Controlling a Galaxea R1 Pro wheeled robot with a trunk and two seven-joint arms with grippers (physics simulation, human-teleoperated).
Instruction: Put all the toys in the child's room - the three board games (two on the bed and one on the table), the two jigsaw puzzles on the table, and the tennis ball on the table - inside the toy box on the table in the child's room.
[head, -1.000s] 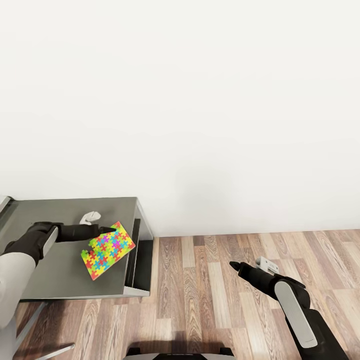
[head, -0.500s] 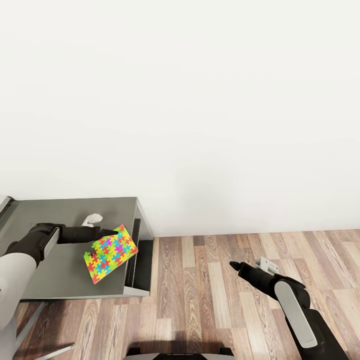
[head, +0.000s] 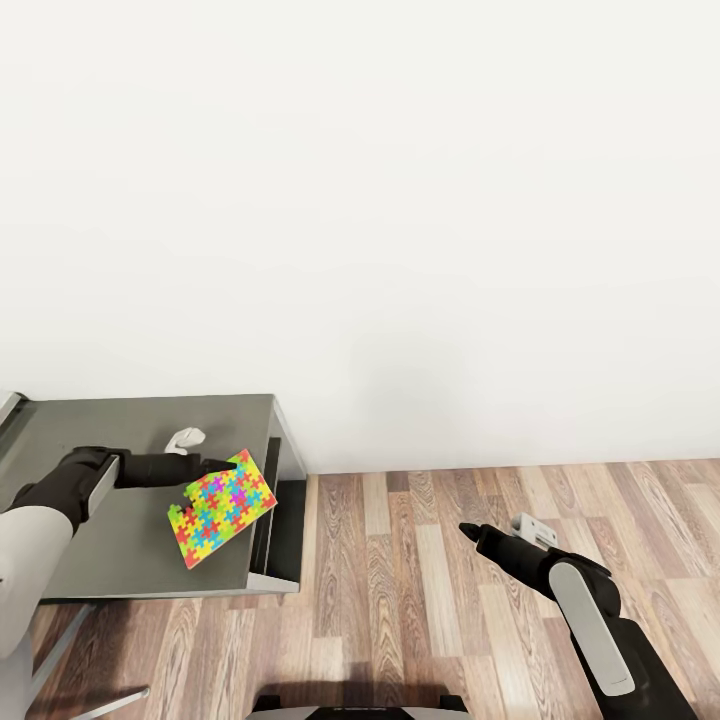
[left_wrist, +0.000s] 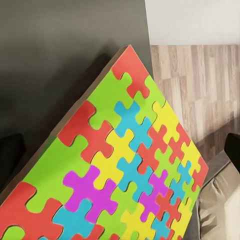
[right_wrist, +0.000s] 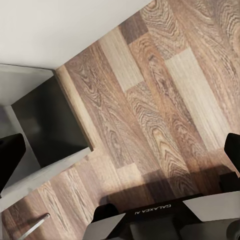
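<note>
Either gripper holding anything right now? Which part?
The left gripper is open over the thin multicoloured jigsaw puzzle square near a corner, above the dark-grey table, holding nothing. The right gripper hangs over the floor, holding nothing.

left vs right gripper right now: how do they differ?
1. The left gripper is over the dark-grey table; the right gripper is over the wood floor.
2. The left gripper is at the corner of the jigsaw puzzle, which sits tilted with that corner raised; the right gripper has no object below it.

Both are black and open.
</note>
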